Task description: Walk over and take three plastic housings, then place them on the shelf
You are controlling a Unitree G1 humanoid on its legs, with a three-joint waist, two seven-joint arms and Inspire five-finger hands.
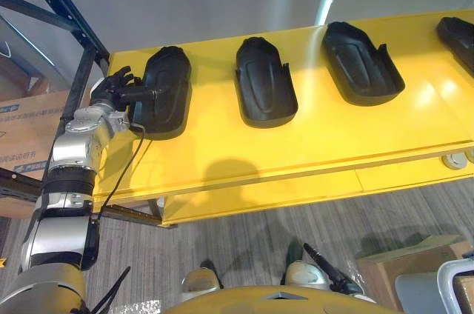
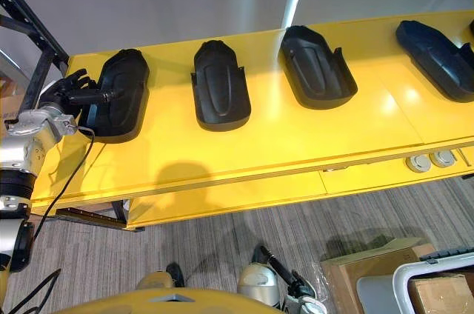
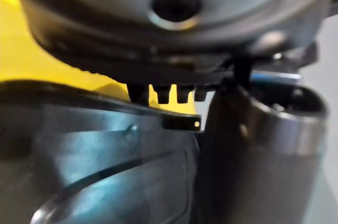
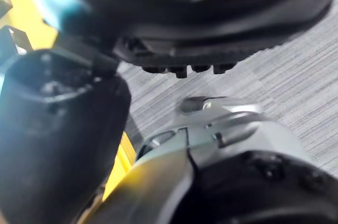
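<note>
At upper left of the left eye view, the left hand [image 1: 118, 90] was open at the end housing [image 1: 164, 92], fingers spread, not gripping it. It lay flat on the yellow surface [image 1: 311, 144], three more housings [image 1: 265, 83] in a row rightward. The right hand [image 4: 222, 28] hung over the floor [image 4: 296, 76], open and empty.

Four black plastic housings [image 2: 118, 95] [image 2: 221, 86] [image 2: 317, 67] [image 2: 438, 49], one yellow shelf [image 2: 296, 140]
</note>
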